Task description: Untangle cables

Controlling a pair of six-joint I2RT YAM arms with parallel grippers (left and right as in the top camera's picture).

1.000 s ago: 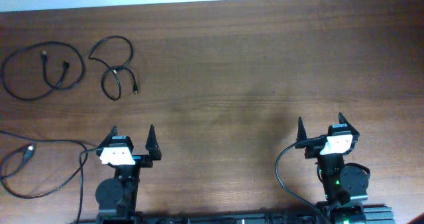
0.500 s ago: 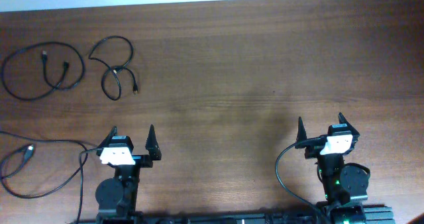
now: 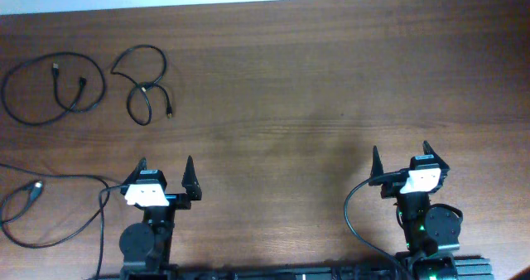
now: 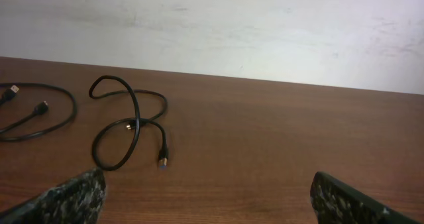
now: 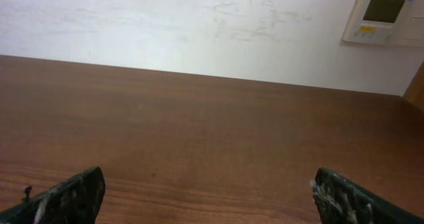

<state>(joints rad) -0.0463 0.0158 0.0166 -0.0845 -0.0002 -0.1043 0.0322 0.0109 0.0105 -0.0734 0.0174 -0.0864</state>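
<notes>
Three thin black cables lie apart on the left of the wooden table. One cable (image 3: 51,89) forms a wide loop at the far left. A second cable (image 3: 142,83) is looped beside it; it also shows in the left wrist view (image 4: 129,124), its plug ahead of the left finger. A third cable (image 3: 41,210) curls at the front left edge. My left gripper (image 3: 165,166) is open and empty near the front edge; its fingertips (image 4: 209,194) frame bare wood. My right gripper (image 3: 400,152) is open and empty at the front right, over bare wood (image 5: 209,194).
A white wall runs behind the table's far edge (image 4: 265,81). A wall controller (image 5: 382,15) hangs at the upper right of the right wrist view. The arm bases (image 3: 149,238) stand at the front edge, with a thick black wire (image 3: 352,218) beside the right one.
</notes>
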